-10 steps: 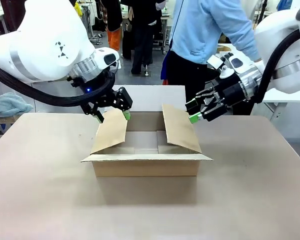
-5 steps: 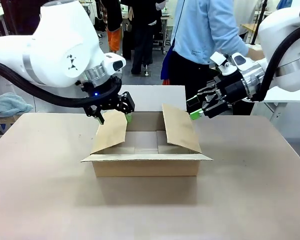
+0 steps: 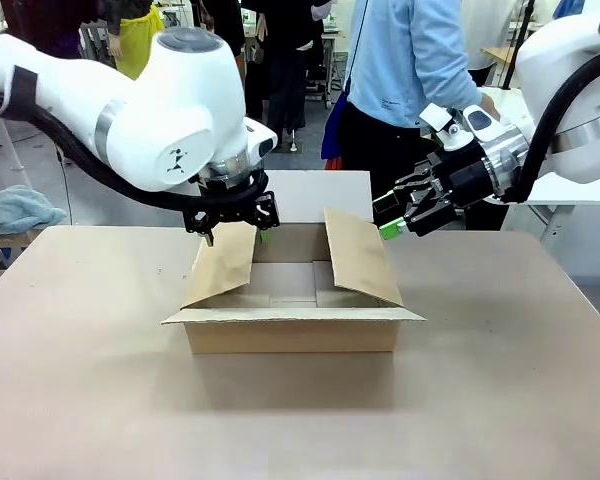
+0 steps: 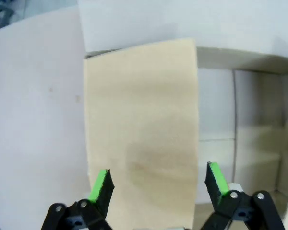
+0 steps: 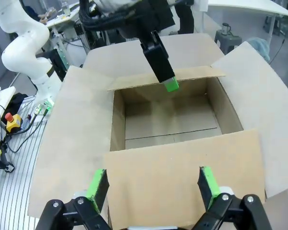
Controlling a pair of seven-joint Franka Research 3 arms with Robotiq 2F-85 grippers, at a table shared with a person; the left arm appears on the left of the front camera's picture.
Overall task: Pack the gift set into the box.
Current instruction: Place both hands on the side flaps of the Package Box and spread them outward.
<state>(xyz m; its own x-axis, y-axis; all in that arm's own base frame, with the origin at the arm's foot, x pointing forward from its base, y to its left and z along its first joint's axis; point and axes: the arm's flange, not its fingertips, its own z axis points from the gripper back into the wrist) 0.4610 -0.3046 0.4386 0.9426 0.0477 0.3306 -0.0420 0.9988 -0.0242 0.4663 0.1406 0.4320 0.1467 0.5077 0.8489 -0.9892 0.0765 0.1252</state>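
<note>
I have the box at the middle of the dull beige table. All four flaps are open and its cardboard floor is showing. The left gripper hangs at the box's 11 o'clock, fingers spread wide astride the top edge of the left flap. I can't tell whether the pads touch it. The right gripper sits at 2 o'clock, likewise spread, just off the right flap. Past the far edge at 1 o'clock stands a person in a light blue top. A blue-grey towel lies off the table at 9 o'clock, and more people stand in the workshop around 12.
</note>
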